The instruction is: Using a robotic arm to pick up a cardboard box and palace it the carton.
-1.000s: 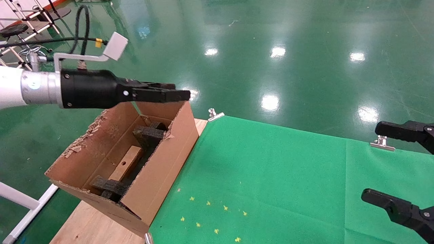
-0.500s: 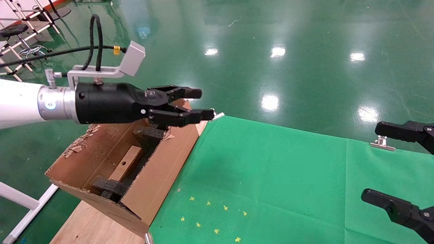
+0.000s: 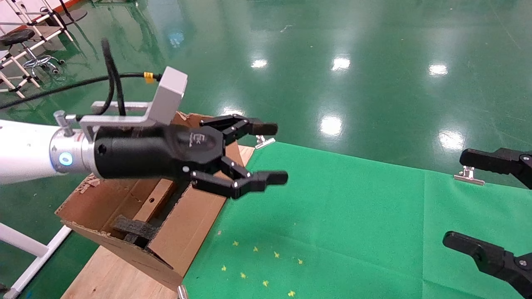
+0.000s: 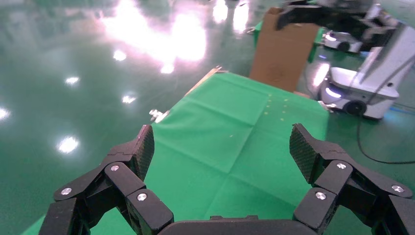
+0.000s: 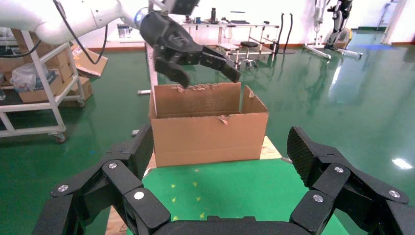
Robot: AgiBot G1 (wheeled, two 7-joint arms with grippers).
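Note:
The carton point(image 3: 195, 224) stands open at the table's left end, with torn flaps and black foam point(image 3: 133, 227) inside. The small cardboard box point(image 3: 157, 198) lies inside it, hole facing up, partly hidden by my arm. The white robotic arm point(image 3: 25, 149) reaches in from the left. My left gripper point(image 3: 271, 153) is wide open and empty, hovering over the carton's right wall and the cloth edge. In the left wrist view point(image 4: 222, 147) only green cloth lies between its fingers. The right wrist view shows the carton point(image 5: 205, 137) with the left gripper point(image 5: 208, 77) above it. My right gripper point(image 3: 459, 198) is open and parked at the right edge.
A green cloth point(image 3: 341, 216) covers the table, held by metal clips point(image 3: 264, 141) point(image 3: 469, 174), with small yellow marks point(image 3: 257, 265) near the front. Bare wood point(image 3: 108, 278) shows under the carton. A brown box point(image 4: 281, 49) and a white robot base point(image 4: 362, 83) stand beyond the cloth's far end.
My left gripper has moved right and up, from over the carton's far rim to over its right wall, and its fingers have spread wide. The small box stays in the carton.

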